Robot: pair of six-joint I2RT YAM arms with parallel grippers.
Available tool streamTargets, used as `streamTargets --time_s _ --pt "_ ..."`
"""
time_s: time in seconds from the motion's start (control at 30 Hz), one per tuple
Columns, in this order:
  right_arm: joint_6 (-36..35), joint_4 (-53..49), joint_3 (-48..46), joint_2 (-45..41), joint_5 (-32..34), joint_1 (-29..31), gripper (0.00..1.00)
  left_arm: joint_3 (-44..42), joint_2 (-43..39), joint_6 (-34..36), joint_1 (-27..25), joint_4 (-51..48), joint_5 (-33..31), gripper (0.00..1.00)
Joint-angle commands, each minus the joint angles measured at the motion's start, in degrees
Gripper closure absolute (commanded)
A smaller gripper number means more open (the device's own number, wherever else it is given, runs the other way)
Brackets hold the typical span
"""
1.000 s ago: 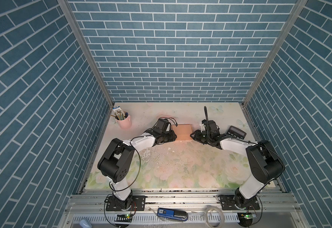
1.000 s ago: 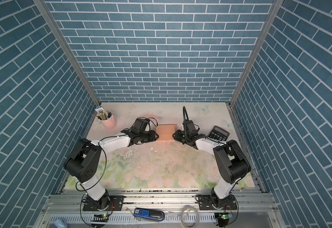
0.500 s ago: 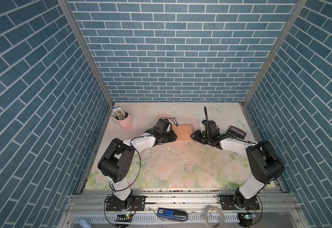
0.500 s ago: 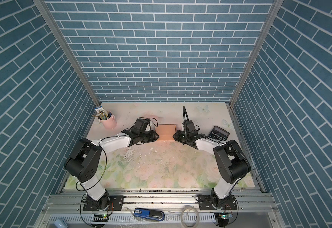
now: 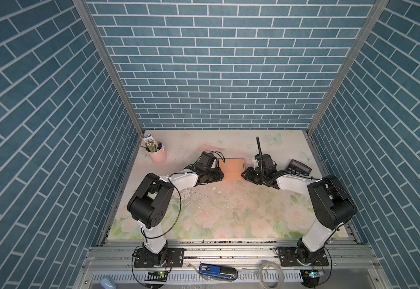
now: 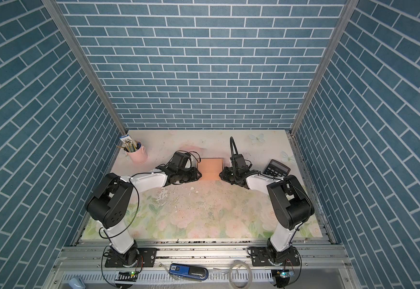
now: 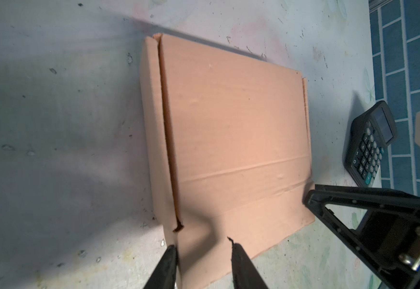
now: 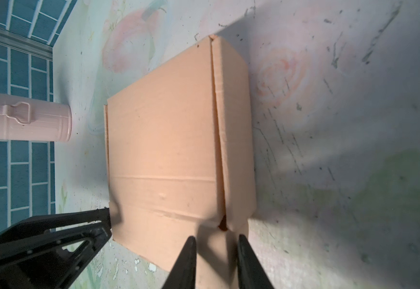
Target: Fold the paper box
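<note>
Tan cardboard: paper box (image 5: 232,168) lies closed, mid-back on your counter (image 5: 229,212), unmoved. Your left fingers (image 7: 165,267) sit part-open over its near corner. Right fingers (image 8: 185,262) have narrowed slightly around the side wall; grip unclear. Front flap likely next.

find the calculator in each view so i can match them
Top view: calculator right of the paper box.
Top view: calculator, same spot.
Left wrist: calculator beyond the box, by the brick wall.
Right wrist: not visible.
Shared landmark: the paper box.
</note>
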Motion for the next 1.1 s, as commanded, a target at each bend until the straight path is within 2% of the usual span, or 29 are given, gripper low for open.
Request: streamTargets --time_s 0.0,0.37,0.7,0.8,1.07 --pt "-1.5 -0.5 0.9 1.2 0.4 0.4 0.72 -0.8 1.2 -0.1 -0.7 1.2 0.9 0.62" --pt "-3.2 0.7 1.8 3.1 2.1 0.4 0.78 0.1 3.2 0.3 -0.7 1.0 0.8 0.62" --pt "-4.4 8.2 0.2 4.4 1.8 0.3 0.82 1.2 4.3 1.1 -0.7 0.0 0.6 0.62" --pt "-5.8 9.8 -0.3 4.8 2.1 0.3 0.81 1.2 4.3 1.3 -0.5 -0.2 0.7 0.62" --pt "-8.8 15.0 -2.4 5.0 1.8 -0.8 0.70 1.2 3.9 1.6 -0.3 -0.7 0.9 0.62"
